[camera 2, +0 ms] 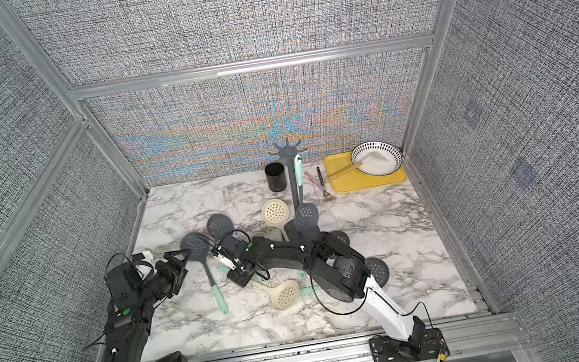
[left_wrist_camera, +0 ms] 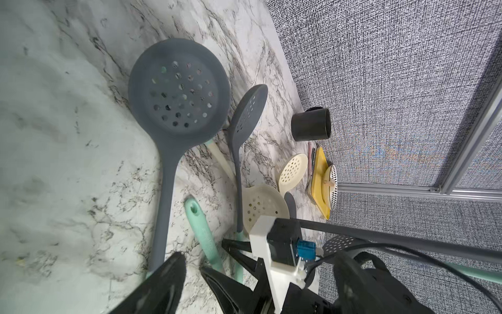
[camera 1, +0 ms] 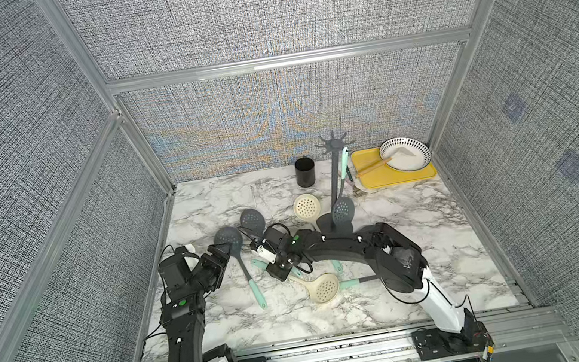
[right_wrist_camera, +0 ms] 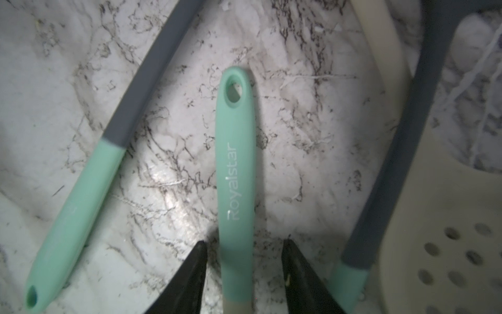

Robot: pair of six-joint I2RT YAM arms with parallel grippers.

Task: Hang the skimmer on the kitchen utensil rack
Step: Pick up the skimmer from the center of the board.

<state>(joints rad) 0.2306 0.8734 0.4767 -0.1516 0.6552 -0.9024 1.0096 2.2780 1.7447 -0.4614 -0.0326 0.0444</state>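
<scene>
Several skimmers lie on the marble table. A cream skimmer [camera 1: 323, 287] lies with its mint handle [right_wrist_camera: 236, 163] on the marble. My right gripper [right_wrist_camera: 244, 242] points down over this handle, open. Its jaws straddle the handle with a gap on each side. In both top views the wrist hides the right gripper's fingertips. The kitchen utensil rack [camera 1: 335, 170] stands behind, and one grey skimmer [camera 1: 343, 209] hangs from its crown. My left gripper [left_wrist_camera: 191, 261] is open and holds nothing, beside the head of a grey skimmer [camera 1: 228, 239].
Another grey skimmer [camera 1: 251, 219] and a cream one [camera 1: 307, 206] lie between the arms and the rack. A black cup [camera 1: 305, 171] stands at the back. In the back right corner sits a yellow tray [camera 1: 397, 176] carrying a dotted bowl [camera 1: 405, 154]. Two grey skimmer heads [camera 2: 376, 268] show behind the right arm.
</scene>
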